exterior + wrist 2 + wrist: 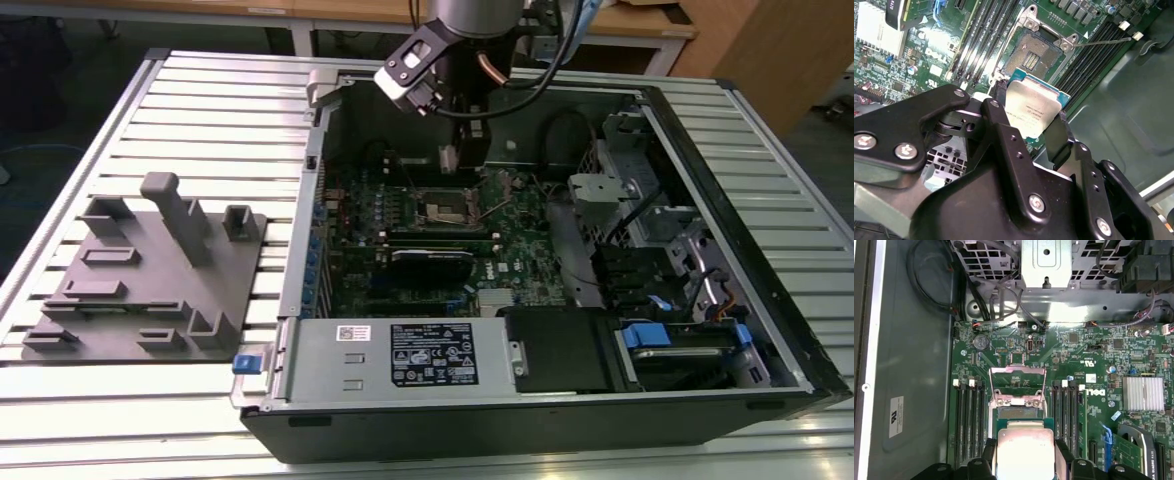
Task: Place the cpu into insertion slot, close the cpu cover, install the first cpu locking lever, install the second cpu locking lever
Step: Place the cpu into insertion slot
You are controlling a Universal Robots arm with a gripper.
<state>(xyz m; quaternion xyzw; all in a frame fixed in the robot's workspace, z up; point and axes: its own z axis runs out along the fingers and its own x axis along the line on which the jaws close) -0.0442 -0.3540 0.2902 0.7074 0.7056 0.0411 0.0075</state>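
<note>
I am watching the black two-fingered gripper (1030,119) hanging above the open square processor socket (1030,56) on the green motherboard (1074,347). Its fingers (999,120) are clamping the cpu (1035,111), a small flat square chip with a dull silver-grey metal top, by two opposite edges. The chip is sitting tilted in the grip, above the socket and not touching it. In the first wrist view it is overlapping the socket's nearer edge. The cpu cover (1018,371), a thin square silver metal frame, is standing swung up at the socket's far side. A thin wire lever (1101,41) is sticking out sideways from the socket. The open black computer case (534,425) surrounding the socket is lying on the slatted metal worktop (134,430).
</note>
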